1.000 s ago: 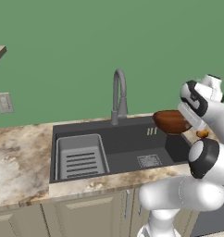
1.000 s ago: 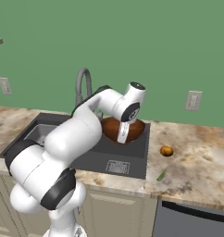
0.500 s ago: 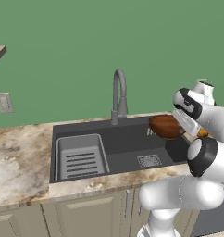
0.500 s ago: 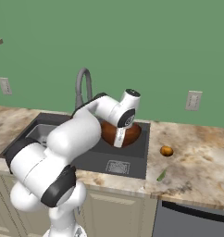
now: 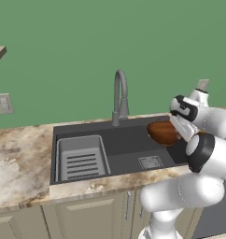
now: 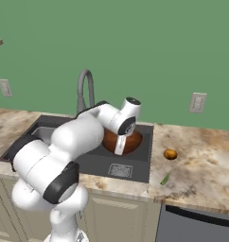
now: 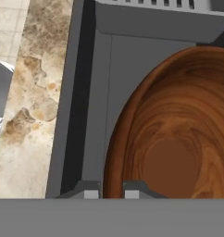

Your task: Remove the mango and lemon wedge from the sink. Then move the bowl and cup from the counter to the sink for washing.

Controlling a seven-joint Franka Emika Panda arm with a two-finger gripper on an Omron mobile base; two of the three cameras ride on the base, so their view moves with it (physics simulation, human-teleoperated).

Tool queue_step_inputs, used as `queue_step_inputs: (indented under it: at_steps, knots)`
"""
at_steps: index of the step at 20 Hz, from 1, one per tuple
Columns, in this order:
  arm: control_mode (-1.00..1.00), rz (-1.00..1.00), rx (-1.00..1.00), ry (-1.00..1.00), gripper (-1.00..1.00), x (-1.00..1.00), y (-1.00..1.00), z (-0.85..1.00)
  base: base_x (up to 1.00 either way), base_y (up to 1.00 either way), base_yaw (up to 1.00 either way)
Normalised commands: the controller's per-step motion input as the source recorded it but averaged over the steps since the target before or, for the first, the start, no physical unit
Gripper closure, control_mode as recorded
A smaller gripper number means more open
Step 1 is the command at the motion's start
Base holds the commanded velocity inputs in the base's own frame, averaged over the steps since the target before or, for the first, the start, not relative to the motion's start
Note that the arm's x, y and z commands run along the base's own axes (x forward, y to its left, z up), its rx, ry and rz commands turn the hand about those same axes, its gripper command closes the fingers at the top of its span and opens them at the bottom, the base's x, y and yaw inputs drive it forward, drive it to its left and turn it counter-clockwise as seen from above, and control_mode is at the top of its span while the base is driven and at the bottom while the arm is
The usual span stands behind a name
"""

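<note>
So we've got the gripper (image 7: 110,190) clamped on the near rim of the bowl (image 7: 174,139), one fingertip on each side of the wooden wall, so it's closed on the bowl. In the hand view the bowl hangs over the dark floor of the sink (image 7: 97,92), close to the basin's side wall, with a strip of marbled counter (image 7: 35,92) running along beyond that wall.

From the right base view, the lemon wedge (image 6: 165,178) lies near the counter's front edge, just right of the sink's right rim. A bit farther back sits the mango (image 6: 170,153), apart from the wedge and also on the counter.

The bowl sits in the right end of the sink, above the drain (image 5: 150,162). The slotted tray (image 5: 82,158) fills the left end. The faucet (image 5: 119,95) stands at the sink's back rim.
</note>
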Motion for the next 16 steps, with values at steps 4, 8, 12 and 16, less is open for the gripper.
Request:
queue_step_inputs:
  at_steps: [4, 8, 12, 16]
  knots:
    - [-1.0, 0.0, 0.0, 0.01, 1.0, 0.18, 0.0, -0.23, 0.0, 0.0, 0.0]
    - [-1.0, 0.0, 0.0, 0.03, 1.0, 0.13, 0.0, -0.24, 0.0, 0.0, 0.0]
    - [-1.0, 0.0, 0.0, 0.05, 1.0, 0.05, 0.0, -0.25, 0.0, 0.0, 0.0]
    - [-1.0, 0.0, 0.0, 0.05, 1.0, 0.07, 0.0, -0.23, 0.0, 0.0, 0.0]
